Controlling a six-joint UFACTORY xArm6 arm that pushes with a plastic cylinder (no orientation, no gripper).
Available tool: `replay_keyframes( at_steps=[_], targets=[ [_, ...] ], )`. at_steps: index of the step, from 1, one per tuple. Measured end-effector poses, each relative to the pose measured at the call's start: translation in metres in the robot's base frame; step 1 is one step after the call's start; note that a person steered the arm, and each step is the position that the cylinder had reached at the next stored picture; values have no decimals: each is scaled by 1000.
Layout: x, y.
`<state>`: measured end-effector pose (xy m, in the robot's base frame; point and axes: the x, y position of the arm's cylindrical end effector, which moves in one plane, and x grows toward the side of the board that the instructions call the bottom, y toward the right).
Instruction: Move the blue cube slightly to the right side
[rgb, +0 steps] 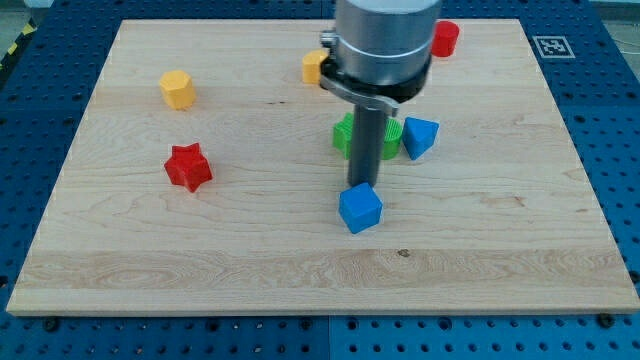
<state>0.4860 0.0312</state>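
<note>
The blue cube (360, 209) lies on the wooden board (300, 250), a little below the middle. My tip (361, 185) comes down right at the cube's top edge, touching or nearly touching it from the view's top. The rod rises to the grey arm body at the view's top centre.
A green block (347, 135), partly hidden behind the rod, and a blue triangular block (420, 136) lie just above the cube. A red star block (188, 167) and a yellow hexagonal block (177, 89) are at the left. A yellow block (313, 67) and a red cylinder (446, 38) are at the top.
</note>
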Motion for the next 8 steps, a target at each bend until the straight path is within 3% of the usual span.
replay_keyframes(
  at_steps=[4, 5, 8],
  targets=[
    [38, -27],
    [57, -3],
    [57, 13]
  ],
)
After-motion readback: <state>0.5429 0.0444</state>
